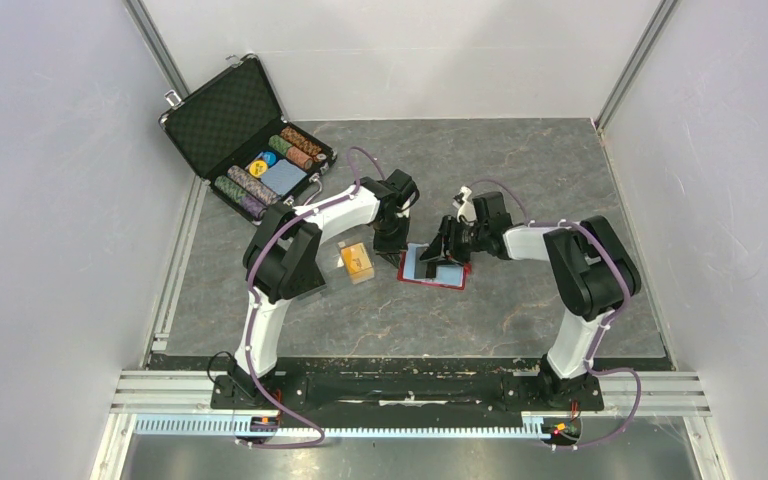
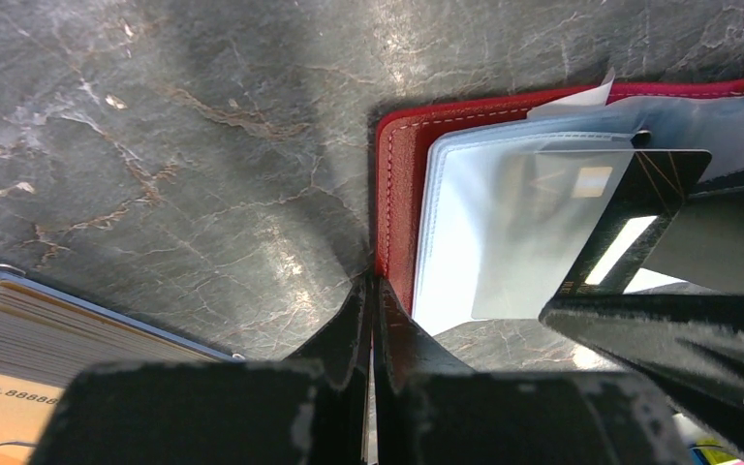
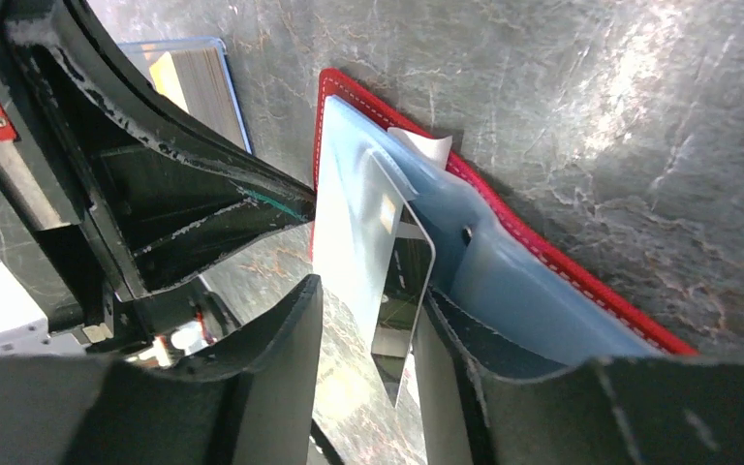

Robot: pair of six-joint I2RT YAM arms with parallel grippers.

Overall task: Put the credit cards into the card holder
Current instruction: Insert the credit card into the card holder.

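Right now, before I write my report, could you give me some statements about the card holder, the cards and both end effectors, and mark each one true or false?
1. The left end effector is shut, its tips at the edge of the card holder. True.
2. The card holder lies folded shut. False: it lies open, with its clear sleeves showing.
3. The fingers of the right end effector stand apart, with a card between them. True.
4. The chip case is closed. False: its lid stands open.
5. The spare cards lie on the right arm's side of the card holder. False: they lie on the left arm's side.
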